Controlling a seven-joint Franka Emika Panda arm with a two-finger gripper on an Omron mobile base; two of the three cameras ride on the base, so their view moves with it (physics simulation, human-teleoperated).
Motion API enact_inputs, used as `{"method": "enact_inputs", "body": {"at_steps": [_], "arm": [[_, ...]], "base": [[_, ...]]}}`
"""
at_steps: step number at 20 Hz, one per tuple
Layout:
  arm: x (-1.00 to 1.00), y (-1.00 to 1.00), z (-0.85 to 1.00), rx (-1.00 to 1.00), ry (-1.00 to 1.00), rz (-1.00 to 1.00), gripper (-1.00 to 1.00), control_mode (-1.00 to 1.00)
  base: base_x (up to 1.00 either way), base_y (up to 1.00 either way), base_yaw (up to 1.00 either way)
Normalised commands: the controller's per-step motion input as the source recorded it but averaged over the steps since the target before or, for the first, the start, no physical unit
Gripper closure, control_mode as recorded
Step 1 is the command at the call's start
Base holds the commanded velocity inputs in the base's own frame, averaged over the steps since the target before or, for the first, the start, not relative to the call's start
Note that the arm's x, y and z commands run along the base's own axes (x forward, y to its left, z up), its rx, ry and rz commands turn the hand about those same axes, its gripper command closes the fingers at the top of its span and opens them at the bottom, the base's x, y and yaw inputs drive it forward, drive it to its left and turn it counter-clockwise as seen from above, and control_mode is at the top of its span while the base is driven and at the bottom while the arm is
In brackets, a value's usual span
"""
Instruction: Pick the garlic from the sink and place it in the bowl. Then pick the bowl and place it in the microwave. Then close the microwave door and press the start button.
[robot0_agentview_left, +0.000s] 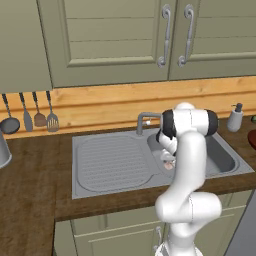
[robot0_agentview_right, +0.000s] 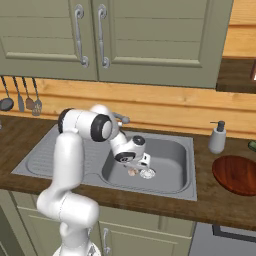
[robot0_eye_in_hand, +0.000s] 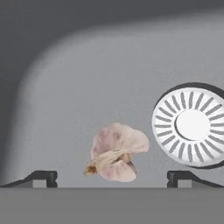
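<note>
This is a kitchen in a home. A grey metal sink (robot0_agentview_left: 115, 162) with a bent faucet (robot0_agentview_left: 145, 120) sits in a dark brown wooden counter (robot0_agentview_left: 30, 190). Green cupboards (robot0_agentview_left: 110, 40) with silver handles hang on the wall above it, and more cupboard doors sit under the counter. Cooking spoons and a flipper (robot0_agentview_left: 52, 120) hang on the light wood wall. A soap bottle (robot0_agentview_right: 217, 137) stands by the sink, and a reddish-brown bowl (robot0_agentview_right: 237, 175) rests on the counter.
</note>
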Motion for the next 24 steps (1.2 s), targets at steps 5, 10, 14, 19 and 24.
{"method": "enact_inputs", "body": {"at_steps": [5,10,14,19,24], "arm": [[0.11,0.0,-0.33,0.0,0.01,0.0,-1.0,-1.0],[0.07,0.0,-0.29,0.0,0.01,0.0,-1.0,-1.0],[0.0,0.0,-0.36,0.0,0.0,0.0,-1.0,-1.0],[0.0,0.08,-0.31,-0.01,0.0,0.0,1.0,-1.0],[-0.05,0.02,-0.14,0.0,0.0,0.0,1.0,-1.0]], "base": [[0.0,0.0,0.0],[0.0,0.0,0.0],[0.0,0.0,0.0],[0.0,0.0,0.0],[0.0,0.0,0.0]]}}
